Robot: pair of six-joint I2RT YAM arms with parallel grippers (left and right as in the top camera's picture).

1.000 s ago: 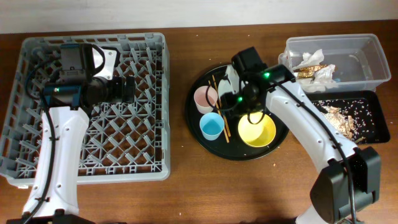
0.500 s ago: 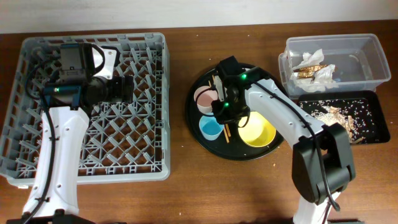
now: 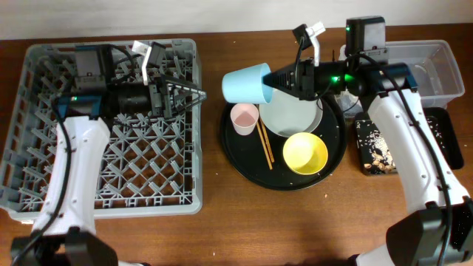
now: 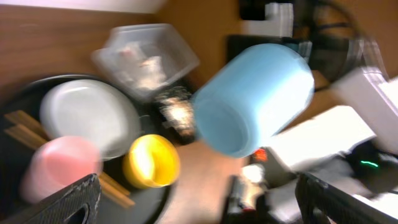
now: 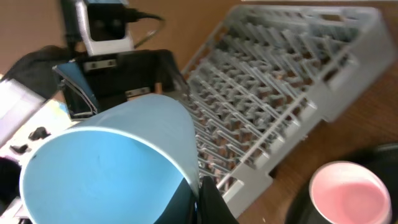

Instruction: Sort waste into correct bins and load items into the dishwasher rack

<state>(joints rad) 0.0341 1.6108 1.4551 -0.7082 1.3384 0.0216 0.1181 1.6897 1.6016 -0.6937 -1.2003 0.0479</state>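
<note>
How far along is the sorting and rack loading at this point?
Done: waste looks binned, paper in the clear tub, scraps in the black tray. In hand: the right gripper holds the light-blue cup between round tray and rack, which holds no dishes. Left: plate, yellow bowl, pink cup, chopsticks on the round tray.

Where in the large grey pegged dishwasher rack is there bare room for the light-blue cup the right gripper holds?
The large grey pegged dishwasher rack shows no dishes: its front-right lattice, between the left arm and the right wall, is free. The open left gripper crowds the back-right corner, nearest the light-blue cup.
</note>
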